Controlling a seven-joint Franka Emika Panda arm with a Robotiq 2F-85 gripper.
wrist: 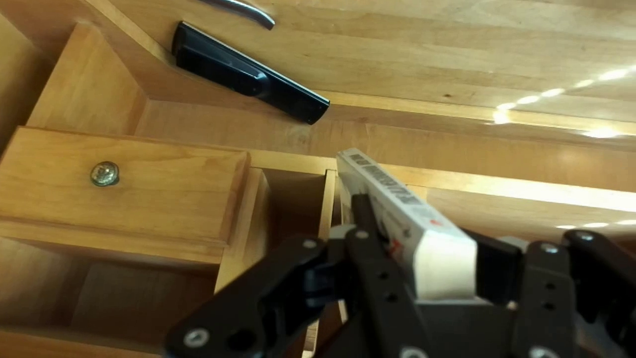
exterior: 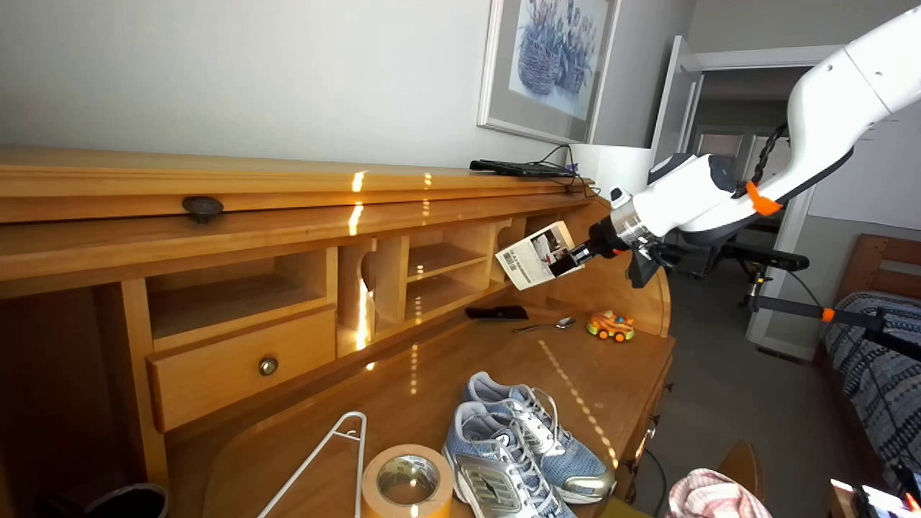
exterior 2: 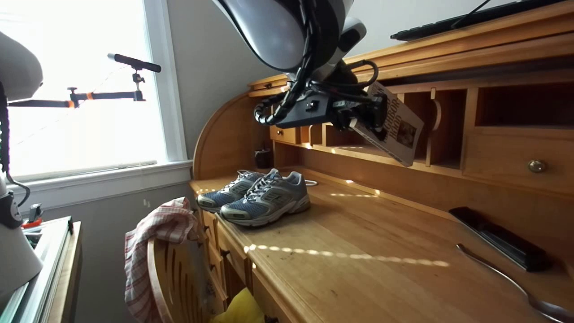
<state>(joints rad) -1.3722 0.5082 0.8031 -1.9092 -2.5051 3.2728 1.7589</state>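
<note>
A pale paperback book [exterior: 525, 262] is clamped between the black fingers of my gripper [wrist: 422, 223]. In an exterior view its back cover with a barcode shows; in an exterior view its front cover [exterior 2: 410, 128] carries large lettering and a small dark photo. The book hangs tilted in front of the desk's pigeonholes, above the desktop. The wrist view looks along its spine [wrist: 392, 186], with one finger on each side. Behind it are a narrow upright slot [wrist: 293, 199] and a thin wooden divider [wrist: 326, 204]. Whether the book touches the divider, I cannot tell.
A black stapler-like object [wrist: 248, 74] and a spoon [exterior: 565, 323] lie below, beside a toy car [exterior: 610, 326]. Running shoes [exterior 2: 269, 197], a tape roll [exterior: 408, 482] and a white hanger [exterior: 316, 460] occupy the desktop. A cabled black device [exterior: 525, 169] rests on top.
</note>
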